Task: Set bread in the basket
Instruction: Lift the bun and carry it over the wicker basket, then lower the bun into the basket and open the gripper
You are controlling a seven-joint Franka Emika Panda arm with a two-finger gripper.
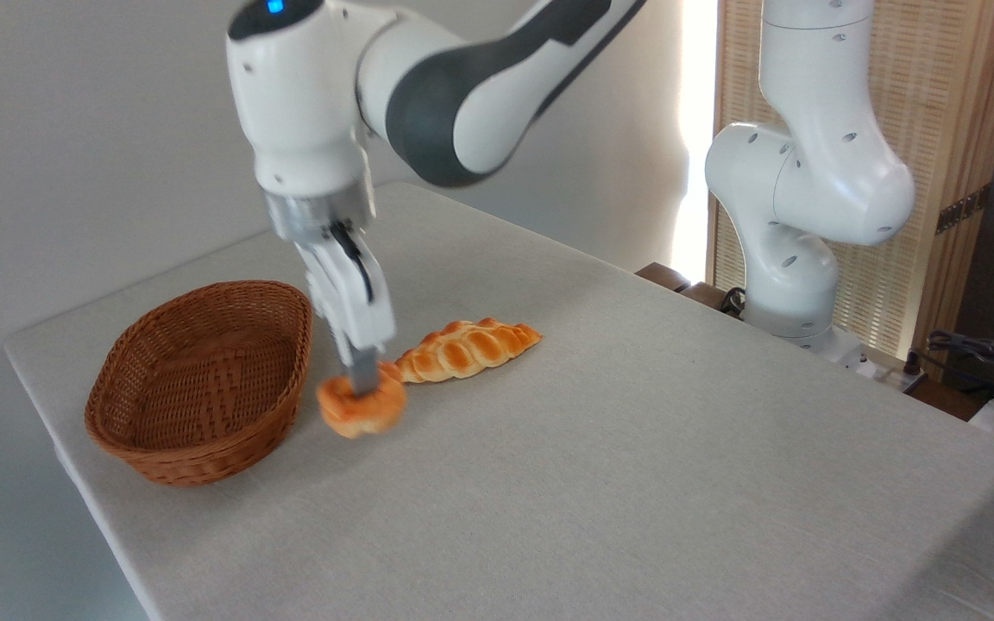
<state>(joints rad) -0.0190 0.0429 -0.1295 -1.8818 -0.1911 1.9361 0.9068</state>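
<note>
We record 1 table (635, 448), covered in pale grey cloth, bearing 3 items. Item 1: the bread (361, 407), a small roundish orange-golden bun, held just right of the basket and close to the left tip of the loaf. Item 2: the basket (195, 379), oval, brown woven wicker with flaring sides, near the table's left end; we see nothing inside it. Item 3: 1 braided loaf (467, 348), golden with pointed ends, lying to the right of the bun. We note 1 white and grey arm (428, 95) reaching in from the upper right, its gripper (365, 384) pointing down directly onto the bread. We see 1 grey finger (364, 371) planted on top of the bun, which appears slightly blurred; the fingers look closed narrowly around the bun's upper part, holding it. We see the bun is raised above the cloth.
</note>
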